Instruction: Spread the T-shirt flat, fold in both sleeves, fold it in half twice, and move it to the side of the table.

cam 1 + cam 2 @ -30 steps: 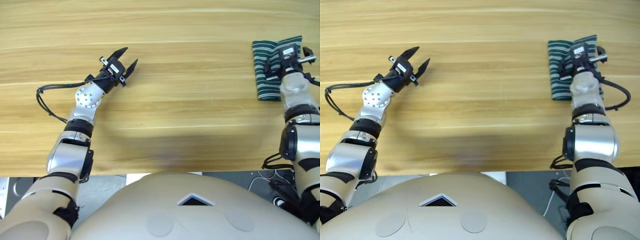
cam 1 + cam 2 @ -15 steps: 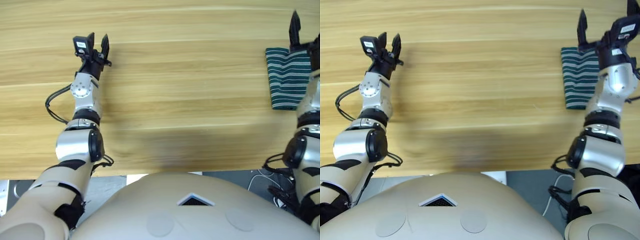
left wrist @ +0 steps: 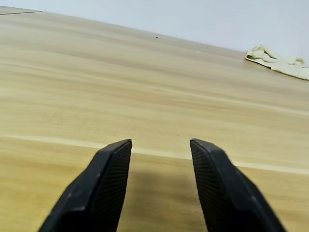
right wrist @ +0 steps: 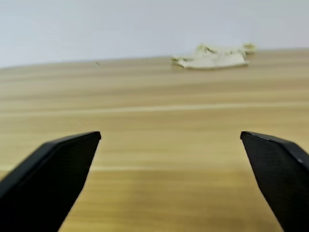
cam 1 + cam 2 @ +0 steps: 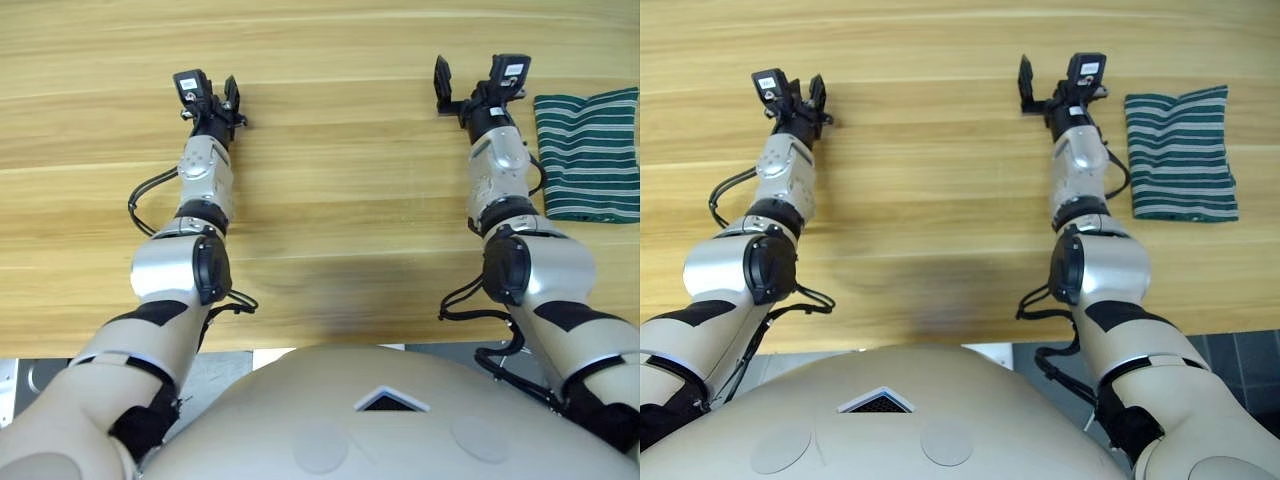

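T-shirt parked, both grippers empty

We found the striped T-shirt lying as a compact folded rectangle on the wooden table, which we judged to be its final set-down spot. The right gripper was held just left of the T-shirt, its jaws spread wide around nothing. The left gripper sat well apart from the T-shirt, farther left, with its jaws parted and bare. Far beyond the T-shirt a crumpled pale cloth lay near a plain pale wall.
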Robot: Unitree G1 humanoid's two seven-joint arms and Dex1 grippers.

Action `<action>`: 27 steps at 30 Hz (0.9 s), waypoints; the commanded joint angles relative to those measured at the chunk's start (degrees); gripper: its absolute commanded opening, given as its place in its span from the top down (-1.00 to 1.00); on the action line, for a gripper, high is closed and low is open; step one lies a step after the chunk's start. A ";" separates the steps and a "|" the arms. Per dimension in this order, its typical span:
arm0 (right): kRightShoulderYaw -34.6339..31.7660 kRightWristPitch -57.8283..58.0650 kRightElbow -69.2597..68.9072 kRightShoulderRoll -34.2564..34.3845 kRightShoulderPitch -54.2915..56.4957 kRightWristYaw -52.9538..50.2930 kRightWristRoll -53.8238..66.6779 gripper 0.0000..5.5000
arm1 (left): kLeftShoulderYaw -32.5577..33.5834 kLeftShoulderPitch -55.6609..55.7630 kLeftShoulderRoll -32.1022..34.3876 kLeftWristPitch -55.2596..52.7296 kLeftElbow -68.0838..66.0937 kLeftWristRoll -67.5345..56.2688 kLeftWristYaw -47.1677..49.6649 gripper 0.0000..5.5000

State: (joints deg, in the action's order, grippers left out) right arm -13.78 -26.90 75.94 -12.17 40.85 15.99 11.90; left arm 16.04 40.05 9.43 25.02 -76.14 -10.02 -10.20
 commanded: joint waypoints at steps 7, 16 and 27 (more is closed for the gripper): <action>-3.05 5.31 0.62 -0.05 1.68 -0.32 -1.69 -0.95 | -2.50 -0.83 0.92 3.08 -0.27 7.29 5.45 0.18; -3.61 6.46 0.71 0.99 2.16 -0.36 -3.20 -0.95 | -1.29 -0.97 1.18 1.53 -0.54 7.69 5.12 0.18; -3.47 6.42 0.79 1.86 2.58 -1.19 -5.38 -0.95 | -0.96 -1.08 1.64 1.38 -0.56 8.11 4.99 0.18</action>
State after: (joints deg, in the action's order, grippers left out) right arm -17.23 -21.19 76.28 -10.34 41.66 15.15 7.23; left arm 14.89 39.23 10.66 27.13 -76.14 -2.40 -5.31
